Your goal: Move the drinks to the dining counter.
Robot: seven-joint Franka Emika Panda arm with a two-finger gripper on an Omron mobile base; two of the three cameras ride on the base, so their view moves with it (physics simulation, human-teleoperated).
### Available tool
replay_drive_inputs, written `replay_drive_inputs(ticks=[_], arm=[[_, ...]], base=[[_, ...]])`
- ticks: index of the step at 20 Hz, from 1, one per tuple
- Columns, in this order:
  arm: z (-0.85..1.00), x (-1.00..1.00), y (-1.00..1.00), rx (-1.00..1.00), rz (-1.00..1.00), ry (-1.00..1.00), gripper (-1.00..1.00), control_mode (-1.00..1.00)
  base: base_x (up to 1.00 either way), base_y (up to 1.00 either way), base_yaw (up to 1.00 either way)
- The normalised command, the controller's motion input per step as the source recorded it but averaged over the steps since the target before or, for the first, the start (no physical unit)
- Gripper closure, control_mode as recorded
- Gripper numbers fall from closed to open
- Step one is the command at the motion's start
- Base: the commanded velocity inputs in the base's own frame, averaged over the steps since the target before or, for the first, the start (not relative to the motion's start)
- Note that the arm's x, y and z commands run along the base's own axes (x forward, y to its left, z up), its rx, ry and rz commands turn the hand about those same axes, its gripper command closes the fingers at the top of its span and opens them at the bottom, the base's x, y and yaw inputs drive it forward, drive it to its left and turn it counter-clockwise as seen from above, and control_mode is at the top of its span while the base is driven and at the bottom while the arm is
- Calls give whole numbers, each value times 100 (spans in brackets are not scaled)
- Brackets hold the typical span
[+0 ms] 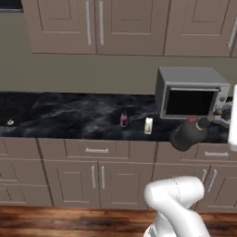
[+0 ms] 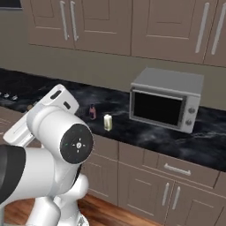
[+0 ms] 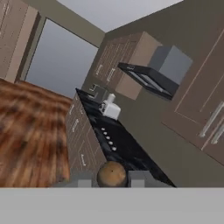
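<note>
While the end effector (image 1: 210, 119) was clamped on the bottle (image 1: 187, 134), lifted off, pink bottle and carton (image 1: 148, 125) remained on the worktop (image 1: 69, 115).

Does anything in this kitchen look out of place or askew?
Yes: the dark glass bottle hangs tilted in front of the worktop, neck up toward the shut gripper. The pink bottle and carton stand upright on the worktop.

A: Hand (image 1: 210, 121) is out in front of the surface (image 1: 69, 115), toaster oven (image 1: 190, 94) right behind it!
B: Blocked there. Off to its left?
A: Pink bottle and carton (image 1: 148, 125) stand close together; beyond them, open marble.
</note>
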Motion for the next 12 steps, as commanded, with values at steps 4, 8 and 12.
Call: replay_drive_inputs(ticks=[4, 8, 12], arm=[[0, 0, 0, 0, 0, 0, 100, 100], [0, 0, 0, 0, 0, 0, 100, 100], [0, 0, 0, 0, 0, 0, 100, 100]], base=[[-43, 37, 38], [-39, 36, 40], [-34, 35, 40]])
